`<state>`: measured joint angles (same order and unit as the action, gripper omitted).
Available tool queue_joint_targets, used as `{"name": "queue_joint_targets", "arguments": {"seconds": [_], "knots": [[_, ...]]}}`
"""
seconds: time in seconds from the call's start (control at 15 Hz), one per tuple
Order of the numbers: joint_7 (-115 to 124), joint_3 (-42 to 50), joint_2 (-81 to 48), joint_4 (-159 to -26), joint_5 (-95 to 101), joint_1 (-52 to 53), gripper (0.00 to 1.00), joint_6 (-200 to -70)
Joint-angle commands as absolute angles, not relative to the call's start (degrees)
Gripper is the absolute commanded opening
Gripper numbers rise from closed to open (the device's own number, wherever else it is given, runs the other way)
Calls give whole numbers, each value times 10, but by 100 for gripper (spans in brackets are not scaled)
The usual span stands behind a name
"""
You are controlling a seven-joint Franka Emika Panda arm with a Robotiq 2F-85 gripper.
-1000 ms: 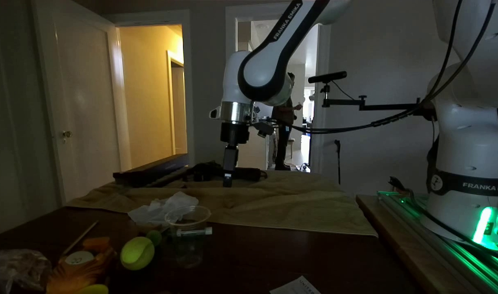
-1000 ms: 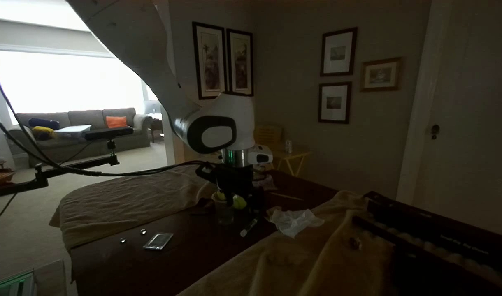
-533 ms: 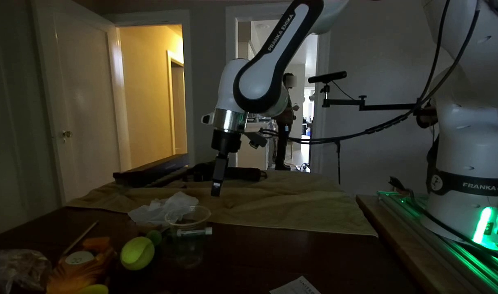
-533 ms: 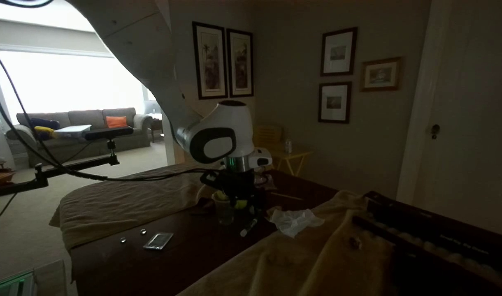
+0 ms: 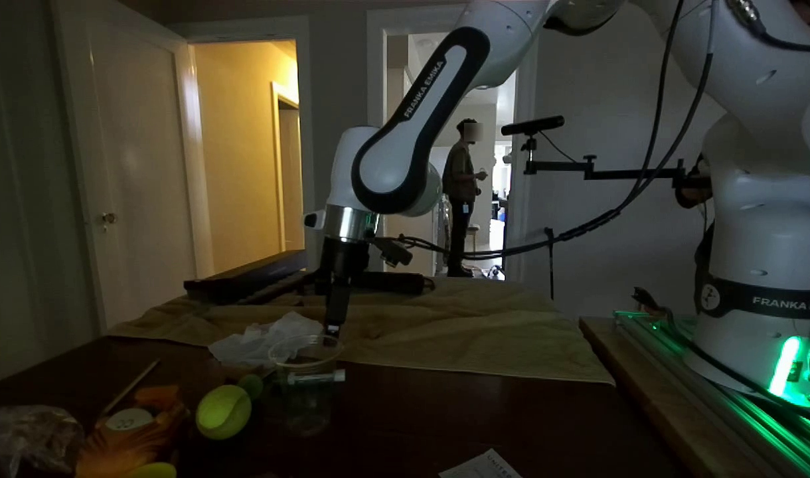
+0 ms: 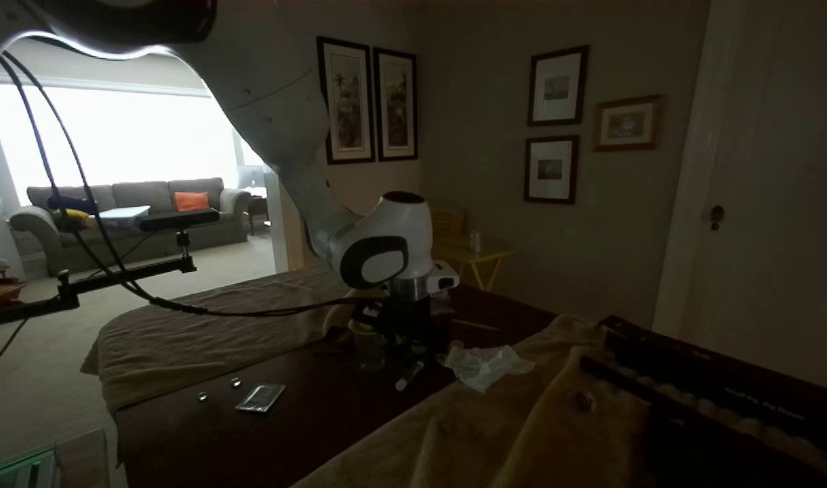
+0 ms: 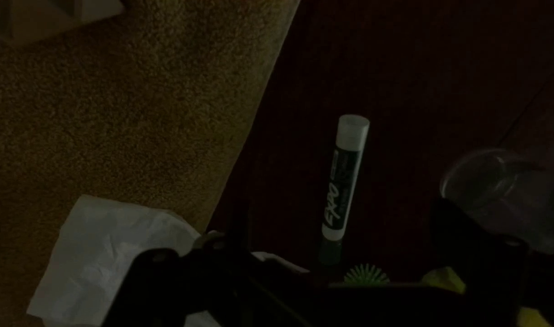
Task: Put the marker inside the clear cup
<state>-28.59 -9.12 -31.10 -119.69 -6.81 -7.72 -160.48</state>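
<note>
While the gripper (image 7: 342, 218) is held spread with nothing pinched, the marker (image 7: 345, 186) is seen lying below, framed between its fingers, the clear cup (image 7: 515, 195) out past one of them. Judged light, stiff and apt to roll, the marker is best gripped squarely across its middle.

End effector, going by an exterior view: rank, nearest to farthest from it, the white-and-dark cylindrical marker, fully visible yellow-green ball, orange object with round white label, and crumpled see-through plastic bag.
1. Marker: below the end effector.
2. Yellow-green ball: left in the picture.
3. Orange object: further left.
4. Plastic bag: at the left edge.
</note>
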Motion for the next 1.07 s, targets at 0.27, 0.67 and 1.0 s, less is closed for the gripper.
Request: {"name": "queue_joint_targets", "arguments": {"seconds": [0.27, 0.67, 1.0], "knots": [[-269, -101, -321, -1196, -55, -87, 100, -1626], [-250, -87, -372, -1152, -30, -70, 100, -1606], [-235, -86, -410, -1111, -18, -60, 100, -1601]]}}
